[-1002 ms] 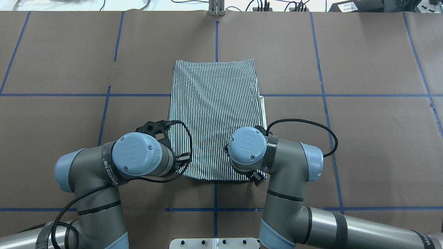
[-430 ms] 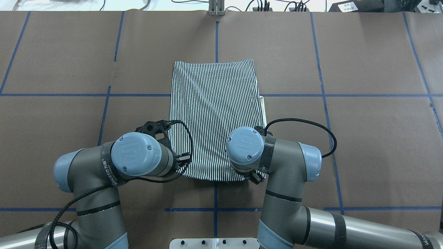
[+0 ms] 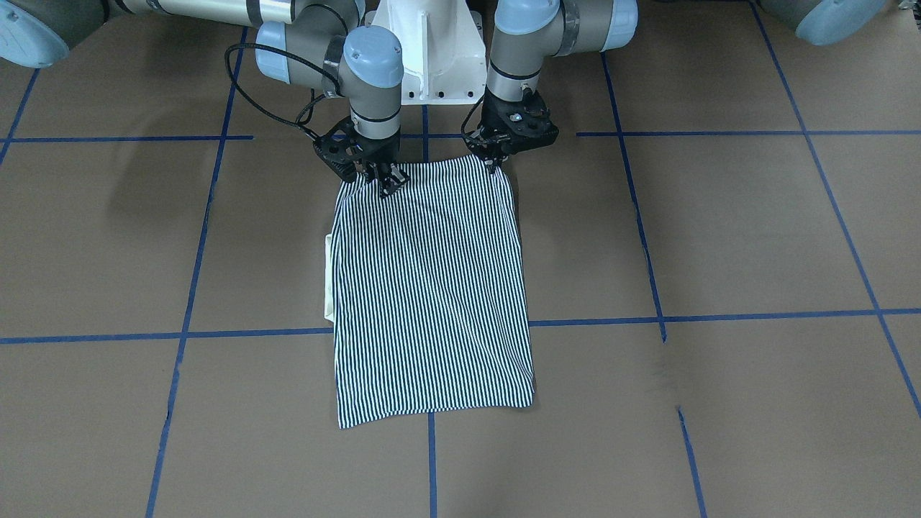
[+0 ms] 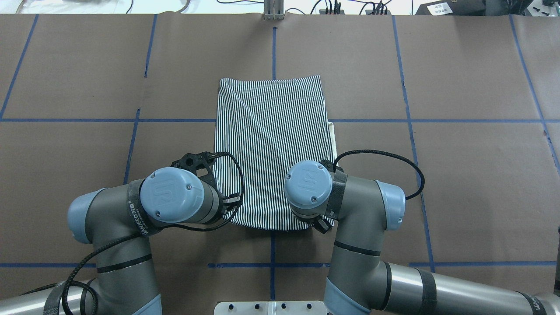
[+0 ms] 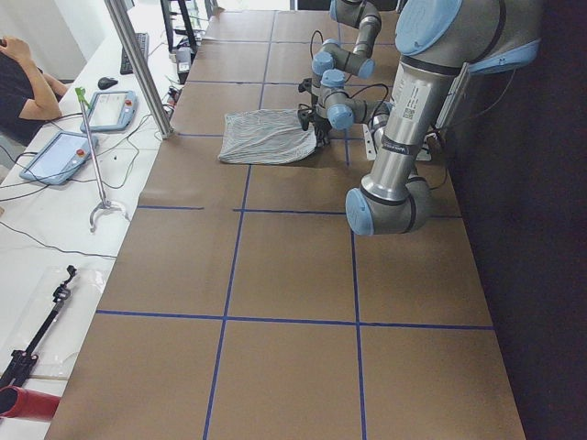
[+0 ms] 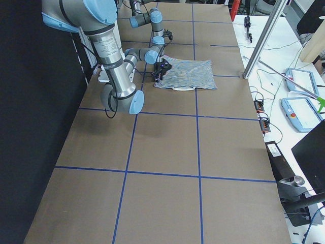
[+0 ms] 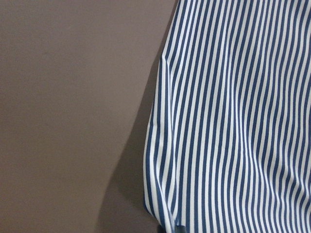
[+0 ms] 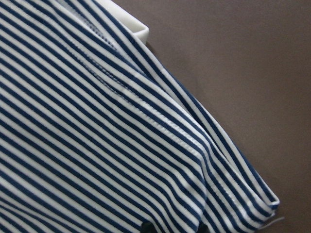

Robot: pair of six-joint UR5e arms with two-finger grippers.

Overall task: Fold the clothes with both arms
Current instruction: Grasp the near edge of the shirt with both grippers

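Observation:
The striped polo shirt [image 4: 271,144] lies folded into a long rectangle on the brown table, its cream collar [image 4: 333,135] poking out from its right edge. In the front-facing view my left gripper [image 3: 493,161] is shut on the shirt's [image 3: 432,288] near corner on the view's right. My right gripper [image 3: 386,185] is closing on the near corner on the view's left. The corner in my left gripper is held slightly off the table. The wrist views show striped cloth [image 7: 233,121] [image 8: 97,145] and brown table with a shadow under the raised edge. In the overhead view the wrists hide the fingertips.
Blue tape lines [image 4: 273,52] cross the brown table. The white pedestal base [image 3: 432,50] stands just behind the grippers. A metal post [image 5: 138,64] and a bench with tablets [image 5: 92,110] stand on the table's far side.
My right gripper has started closing on the shirt's near right corner. The left arm has hardly moved.

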